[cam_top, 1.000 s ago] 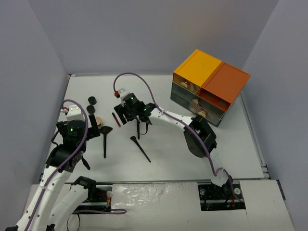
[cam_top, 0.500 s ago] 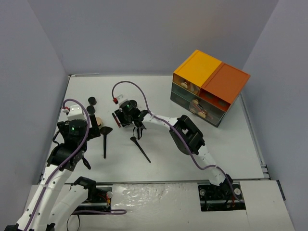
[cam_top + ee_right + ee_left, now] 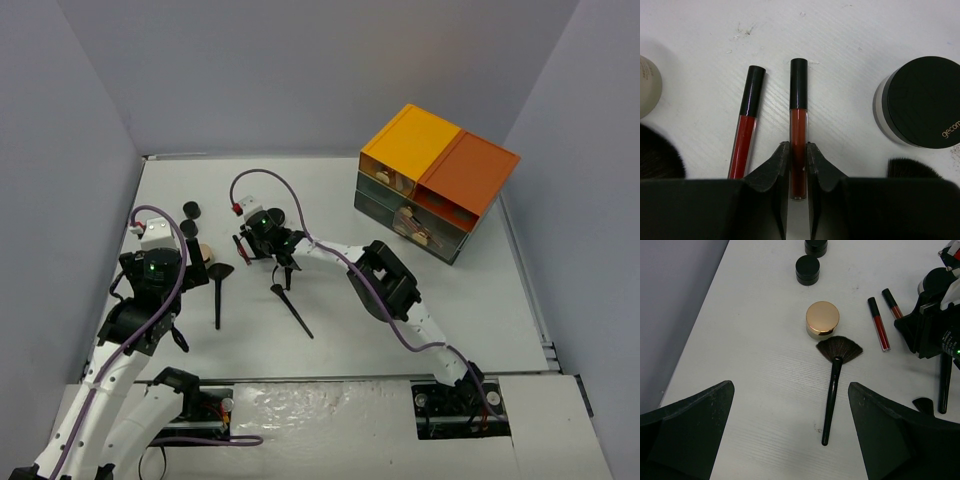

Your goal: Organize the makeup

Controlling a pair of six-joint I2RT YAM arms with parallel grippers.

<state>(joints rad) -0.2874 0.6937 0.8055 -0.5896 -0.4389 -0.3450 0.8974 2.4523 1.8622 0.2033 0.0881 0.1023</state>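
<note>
White tabletop, top view: right gripper point(image 3: 250, 243) sits just left of centre and left gripper point(image 3: 190, 272) near tan compact point(image 3: 204, 253).

Left wrist: jaws spread wide, released; fan brush point(image 3: 834, 385) just beside compact.

Right wrist: fingers point(image 3: 781, 162) clenched on dark red lip gloss tube point(image 3: 799, 115); second tube point(image 3: 746, 125) just left.

White desk point(image 3: 400, 330), tan compact point(image 3: 822, 318), black jars point(image 3: 807, 270) beyond it, fan brush point(image 3: 834, 375) just before it, red sticks point(image 3: 878, 322) to its right
</note>
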